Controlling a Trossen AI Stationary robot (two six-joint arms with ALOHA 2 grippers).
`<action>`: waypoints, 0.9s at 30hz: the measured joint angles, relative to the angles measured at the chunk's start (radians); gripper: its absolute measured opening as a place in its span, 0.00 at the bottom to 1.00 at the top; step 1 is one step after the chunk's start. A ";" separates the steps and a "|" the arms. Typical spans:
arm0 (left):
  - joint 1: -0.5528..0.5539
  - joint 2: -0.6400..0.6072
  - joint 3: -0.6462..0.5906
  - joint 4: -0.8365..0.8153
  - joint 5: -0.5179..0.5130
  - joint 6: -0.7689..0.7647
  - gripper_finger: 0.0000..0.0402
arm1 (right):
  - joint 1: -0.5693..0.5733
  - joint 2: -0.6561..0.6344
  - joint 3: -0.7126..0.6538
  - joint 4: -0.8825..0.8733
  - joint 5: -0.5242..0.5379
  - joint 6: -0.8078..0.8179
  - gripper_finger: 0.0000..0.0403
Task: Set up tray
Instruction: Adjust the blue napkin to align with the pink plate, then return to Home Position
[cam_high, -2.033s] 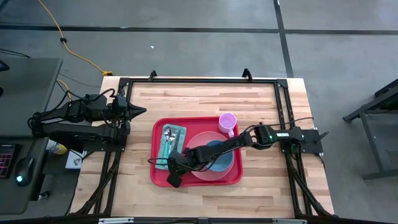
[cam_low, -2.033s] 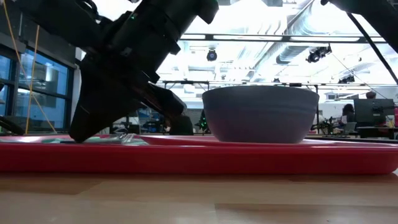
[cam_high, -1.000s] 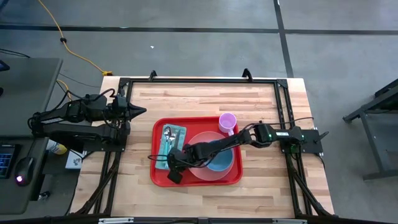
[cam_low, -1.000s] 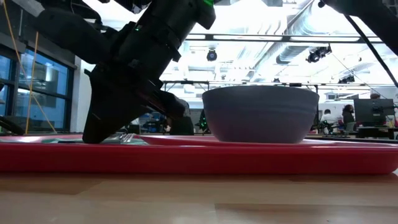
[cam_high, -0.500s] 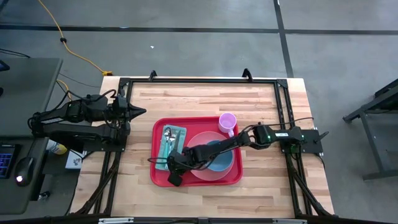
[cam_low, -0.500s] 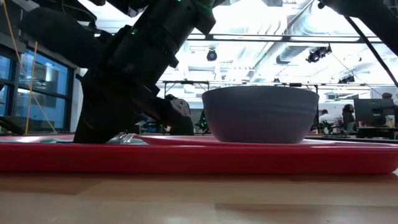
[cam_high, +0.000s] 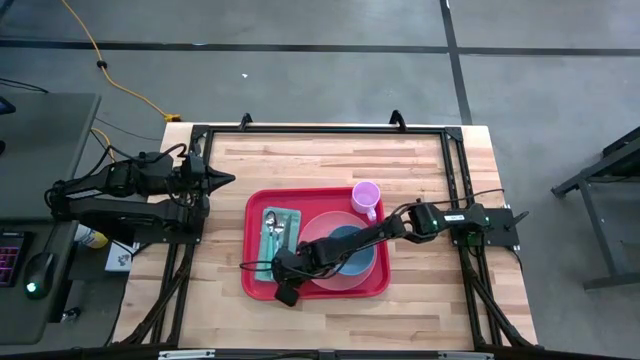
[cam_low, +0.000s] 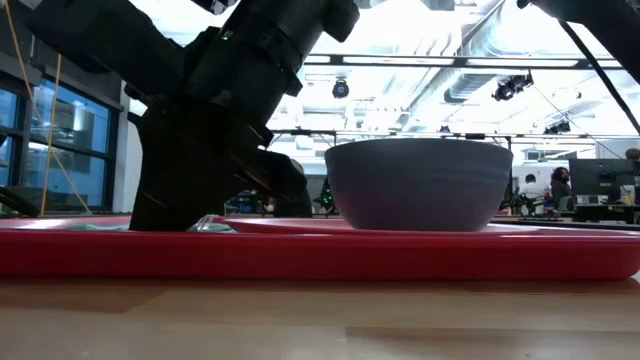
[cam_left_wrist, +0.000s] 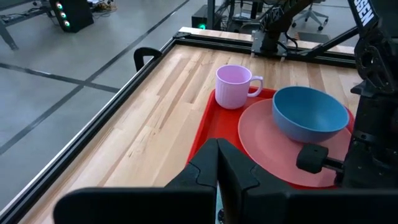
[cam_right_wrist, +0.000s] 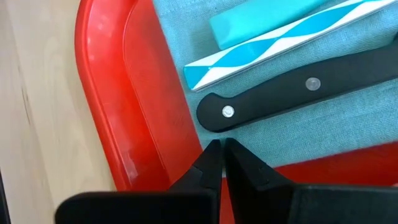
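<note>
Large bright red rectangular plastic tray (cam_high: 252, 280) with rounded corners and raised rim, flat near the middle of the pale wooden plank worktop (cam_high: 330, 160). On the tray: round salmon-pink plate (cam_high: 372, 272) carrying a blue bowl (cam_left_wrist: 310, 114); just beside the plate, at the tray's far corner, a pale purple handled mug (cam_high: 366, 195); along the tray's left side, a teal cloth napkin (cam_right_wrist: 292, 106). On the napkin: a knife with a black riveted handle (cam_right_wrist: 292, 87), a utensil with a blue-and-white patterned handle (cam_right_wrist: 280, 43), a solid light-blue handle (cam_right_wrist: 261, 15); metal utensil ends (cam_high: 270, 214) toward the far end.

Right gripper (cam_right_wrist: 222, 146) low over the tray's near left corner, jaws closed on nothing, tips just short of the black handle's butt. Right arm stretched across plate and bowl.

Left gripper (cam_left_wrist: 217, 163) beside the worktop's left edge, well apart from the tray, jaws pressed together and empty.

No legible writing or brand marks on any item; white markings on the dark arm in the left wrist view too cut off to read.
</note>
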 joint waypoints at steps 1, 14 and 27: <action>0.000 0.000 0.000 0.000 0.000 0.000 0.09 | 0.000 0.000 0.000 0.001 0.000 0.000 0.00; 0.000 0.000 0.000 0.001 0.000 0.000 0.09 | -0.031 0.007 0.099 -0.136 0.000 -0.092 0.00; 0.000 0.000 0.000 0.000 0.000 0.000 0.09 | -0.058 0.004 0.274 -0.315 0.041 -0.217 0.00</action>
